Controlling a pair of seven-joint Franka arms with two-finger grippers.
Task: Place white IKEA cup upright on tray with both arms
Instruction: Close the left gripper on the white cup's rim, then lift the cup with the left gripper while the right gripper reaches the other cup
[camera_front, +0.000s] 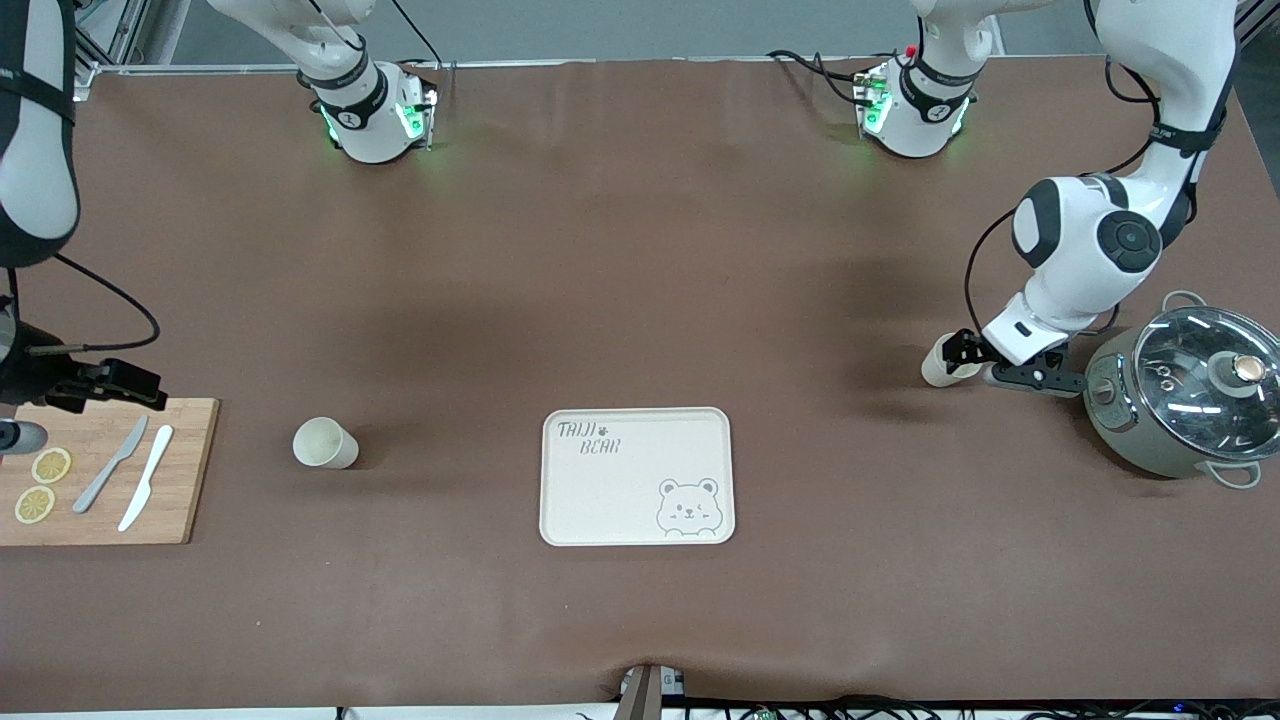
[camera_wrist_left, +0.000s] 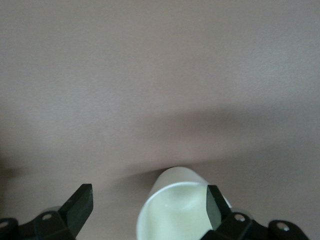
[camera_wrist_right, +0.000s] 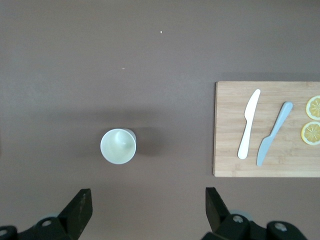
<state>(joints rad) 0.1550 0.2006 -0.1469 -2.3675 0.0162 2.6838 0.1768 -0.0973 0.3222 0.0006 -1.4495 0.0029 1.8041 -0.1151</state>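
Note:
A white cup stands upright on the brown table toward the left arm's end, farther from the front camera than the tray. My left gripper is low at this cup and open. In the left wrist view the cup's mouth faces the camera between the open fingers, close against one of them. A second white cup stands upright between the cutting board and the cream "TAIJI BEAR" tray; it also shows in the right wrist view. My right gripper hangs open and empty, high over the table.
A grey cooking pot with a glass lid stands close beside the left gripper. A wooden cutting board at the right arm's end carries two knives and two lemon slices; it also shows in the right wrist view.

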